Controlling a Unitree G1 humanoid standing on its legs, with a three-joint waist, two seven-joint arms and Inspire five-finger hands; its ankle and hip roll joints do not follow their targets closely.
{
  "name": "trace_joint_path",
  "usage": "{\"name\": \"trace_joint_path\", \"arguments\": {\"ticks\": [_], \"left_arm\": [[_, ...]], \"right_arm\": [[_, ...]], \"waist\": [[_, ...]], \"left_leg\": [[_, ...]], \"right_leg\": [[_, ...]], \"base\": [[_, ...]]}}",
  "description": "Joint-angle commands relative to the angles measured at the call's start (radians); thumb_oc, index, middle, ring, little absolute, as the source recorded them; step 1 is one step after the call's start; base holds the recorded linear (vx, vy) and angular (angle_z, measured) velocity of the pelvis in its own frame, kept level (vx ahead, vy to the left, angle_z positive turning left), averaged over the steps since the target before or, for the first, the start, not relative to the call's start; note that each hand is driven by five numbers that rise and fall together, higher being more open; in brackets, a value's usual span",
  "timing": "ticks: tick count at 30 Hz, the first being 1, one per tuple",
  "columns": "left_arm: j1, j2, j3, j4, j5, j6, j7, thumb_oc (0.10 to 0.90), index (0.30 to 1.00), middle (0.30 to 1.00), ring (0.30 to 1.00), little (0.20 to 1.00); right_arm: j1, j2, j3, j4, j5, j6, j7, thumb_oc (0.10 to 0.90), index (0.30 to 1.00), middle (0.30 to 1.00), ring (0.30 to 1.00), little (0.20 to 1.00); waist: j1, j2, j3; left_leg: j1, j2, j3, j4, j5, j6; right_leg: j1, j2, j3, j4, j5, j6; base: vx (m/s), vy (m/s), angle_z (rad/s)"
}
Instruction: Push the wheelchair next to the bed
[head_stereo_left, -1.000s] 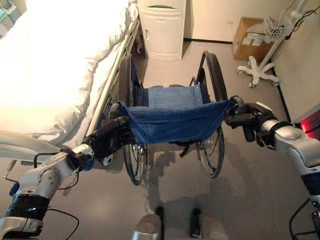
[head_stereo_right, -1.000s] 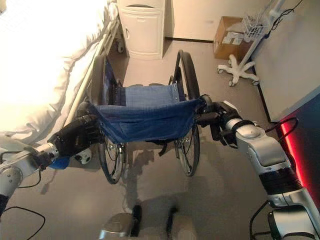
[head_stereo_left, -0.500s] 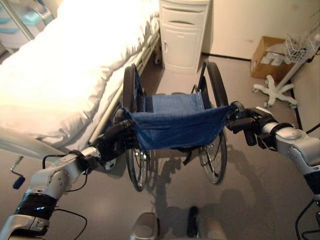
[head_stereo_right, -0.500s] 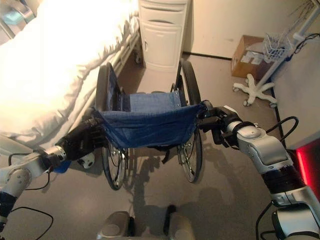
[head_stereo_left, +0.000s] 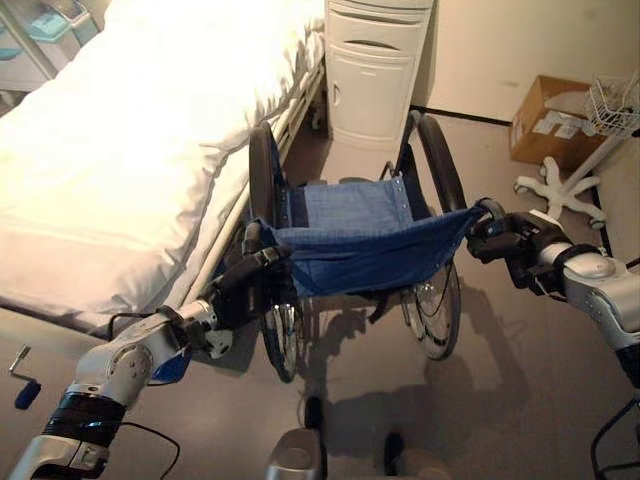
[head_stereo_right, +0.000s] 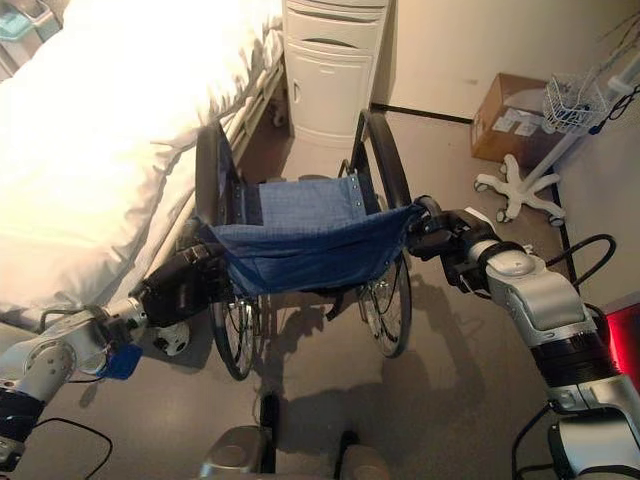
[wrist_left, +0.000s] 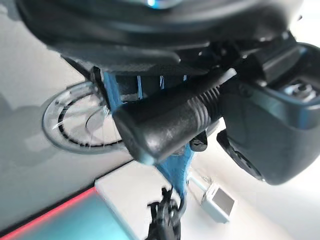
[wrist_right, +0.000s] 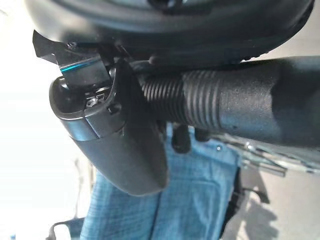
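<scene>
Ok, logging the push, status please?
Left hand, right hand shut on black push handles. Blue-seated wheelchair beside white bed. White cabinet ahead.

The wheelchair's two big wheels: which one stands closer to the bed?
The large wheel on the robot's left side, beside the left hand; it runs along the bed frame. The other faces open floor.

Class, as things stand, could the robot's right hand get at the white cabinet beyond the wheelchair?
Probably not: the right hand is curled round a push handle, and the wheelchair stands between it and the cabinet.
</scene>
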Motion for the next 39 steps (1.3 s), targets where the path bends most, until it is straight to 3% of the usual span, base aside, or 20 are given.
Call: {"name": "trace_joint_path", "arguments": {"ticks": [1,4,9,14,16,20,21,22,26,27,30,32,35,37,39], "left_arm": [[-0.107,-0.007,0.189,-0.095,-0.081,-0.141,-0.007,0.400,0.300,0.300,0.300,0.300],[-0.137,0.014,0.157,-0.076,-0.080,-0.117,-0.018,0.400,0.300,0.300,0.300,0.300],[-0.176,0.063,0.116,-0.055,-0.079,-0.129,-0.029,0.400,0.300,0.300,0.300,0.300],[-0.191,0.069,0.108,-0.045,-0.076,-0.141,-0.003,0.400,0.300,0.300,0.300,0.300],[-0.194,0.068,0.094,-0.045,-0.080,-0.155,0.020,0.400,0.300,0.300,0.300,0.300],[-0.210,0.054,0.083,-0.038,-0.074,-0.163,0.043,0.400,0.300,0.300,0.300,0.300],[-0.219,0.035,0.068,-0.026,-0.068,-0.179,0.055,0.400,0.300,0.300,0.300,0.300],[-0.223,0.028,0.060,-0.021,-0.068,-0.185,0.062,0.400,0.300,0.300,0.300,0.300],[-0.240,0.018,0.046,0.018,-0.051,-0.208,0.079,0.400,0.300,0.300,0.300,0.300],[-0.247,0.013,0.048,0.032,-0.043,-0.213,0.079,0.400,0.300,0.300,0.300,0.300],[-0.264,0.000,0.038,0.079,-0.058,-0.236,0.072,0.400,0.300,0.300,0.300,0.300],[-0.254,-0.029,0.052,0.086,-0.054,-0.246,0.099,0.400,0.300,0.300,0.300,0.300],[-0.238,-0.039,0.080,0.105,-0.054,-0.256,0.077,0.400,0.300,0.300,0.300,0.300],[-0.225,-0.043,0.093,0.110,-0.047,-0.255,0.065,0.400,0.300,0.300,0.300,0.300],[-0.199,-0.032,0.106,0.119,-0.043,-0.260,0.055,0.400,0.300,0.300,0.300,0.300]], "right_arm": [[0.066,-0.042,-0.051,-0.227,0.052,-0.140,0.153,0.400,0.300,0.300,0.300,0.300],[0.107,-0.031,-0.065,-0.251,0.071,-0.148,0.132,0.400,0.300,0.300,0.300,0.300],[0.130,-0.033,-0.064,-0.264,0.118,-0.167,0.099,0.400,0.300,0.300,0.300,0.300],[0.158,-0.006,-0.067,-0.259,0.089,-0.194,0.121,0.400,0.300,0.300,0.300,0.300],[0.164,0.003,-0.072,-0.259,0.065,-0.192,0.136,0.400,0.300,0.300,0.300,0.300],[0.133,0.010,-0.050,-0.247,0.055,-0.189,0.129,0.400,0.300,0.300,0.300,0.300],[0.109,0.006,-0.029,-0.229,0.059,-0.193,0.124,0.400,0.300,0.300,0.300,0.300],[0.097,0.005,-0.017,-0.223,0.062,-0.191,0.118,0.400,0.300,0.300,0.300,0.300],[0.055,0.004,0.024,-0.217,0.065,-0.184,0.110,0.400,0.300,0.300,0.300,0.300],[0.042,0.004,0.032,-0.215,0.070,-0.180,0.110,0.400,0.300,0.300,0.300,0.300],[0.025,0.008,0.043,-0.183,0.071,-0.185,0.114,0.400,0.300,0.300,0.300,0.300],[0.009,0.000,0.056,-0.171,0.048,-0.182,0.135,0.400,0.300,0.300,0.300,0.300],[-0.026,-0.015,0.077,-0.161,0.059,-0.167,0.139,0.400,0.300,0.300,0.300,0.300],[-0.042,-0.020,0.085,-0.156,0.067,-0.159,0.140,0.400,0.300,0.300,0.300,0.300],[-0.056,-0.016,0.095,-0.156,0.063,-0.145,0.146,0.400,0.300,0.300,0.300,0.300]], "waist": [[-0.091,0.034,-0.172],[-0.091,0.024,-0.177],[-0.092,0.020,-0.186],[-0.092,0.032,-0.192],[-0.106,0.031,-0.178],[-0.119,0.031,-0.161],[-0.139,0.024,-0.152],[-0.147,0.021,-0.150],[-0.169,0.011,-0.146],[-0.173,0.012,-0.148],[-0.178,0.014,-0.162],[-0.166,-0.007,-0.163],[-0.148,-0.016,-0.141],[-0.143,-0.009,-0.130],[-0.126,0.007,-0.115]], "left_leg": [[-0.129,0.111,-0.077,-0.009,0.171,-0.134],[-0.148,0.057,-0.064,0.068,0.069,-0.088],[-0.108,-0.020,-0.035,0.055,0.022,-0.030],[-0.070,-0.063,-0.013,0.054,-0.029,0.012],[-0.071,-0.080,-0.005,0.092,-0.056,0.017],[-0.045,-0.097,-0.009,0.116,-0.081,0.008],[-0.006,-0.111,-0.014,0.118,-0.103,-0.005],[0.008,-0.115,-0.014,0.121,-0.115,-0.011],[0.061,-0.110,0.014,0.115,-0.153,-0.019],[0.073,-0.101,0.027,0.116,-0.154,-0.021],[0.056,-0.072,0.020,0.187,-0.088,-0.055],[-0.011,-0.030,0.003,0.402,0.053,-0.131],[-0.153,-0.031,-0.026,0.595,0.066,-0.141],[-0.162,-0.011,-0.022,0.558,0.060,-0.135],[-0.144,0.009,-0.035,0.356,0.076,-0.121]], "right_leg": [[0.084,0.062,-0.058,0.076,-0.025,-0.004],[0.057,0.034,-0.073,0.194,-0.023,0.016],[0.012,0.026,-0.087,0.341,0.057,0.060],[-0.057,0.021,-0.106,0.467,0.108,0.066],[-0.091,0.060,-0.113,0.397,0.074,0.043],[-0.121,0.040,-0.140,0.274,0.083,0.027],[-0.147,0.026,-0.141,0.130,0.113,0.022],[-0.154,0.020,-0.143,0.081,0.139,0.026],[-0.214,-0.004,-0.167,0.027,0.232,0.055],[-0.224,-0.005,-0.179,0.028,0.229,0.052],[-0.201,0.027,-0.180,0.000,0.198,0.019],[-0.157,0.026,-0.205,-0.035,0.179,-0.022],[-0.121,0.024,-0.200,-0.027,0.156,-0.052],[-0.104,0.033,-0.194,-0.020,0.143,-0.055],[-0.067,0.054,-0.161,-0.027,0.130,-0.045]], "base": [[0.33,0.250,-0.18],[0.35,0.272,-0.07],[0.29,0.247,-0.08],[0.23,0.184,-0.27],[0.20,0.099,-0.21],[0.16,0.037,-0.02],[0.24,-0.019,-0.03],[0.24,-0.033,-0.09],[0.17,-0.047,0.19],[0.20,-0.106,0.52],[0.16,-0.097,0.26],[0.17,-0.103,0.06],[0.12,-0.024,0.06],[0.15,0.068,-0.21],[0.21,0.182,-0.22]]}}
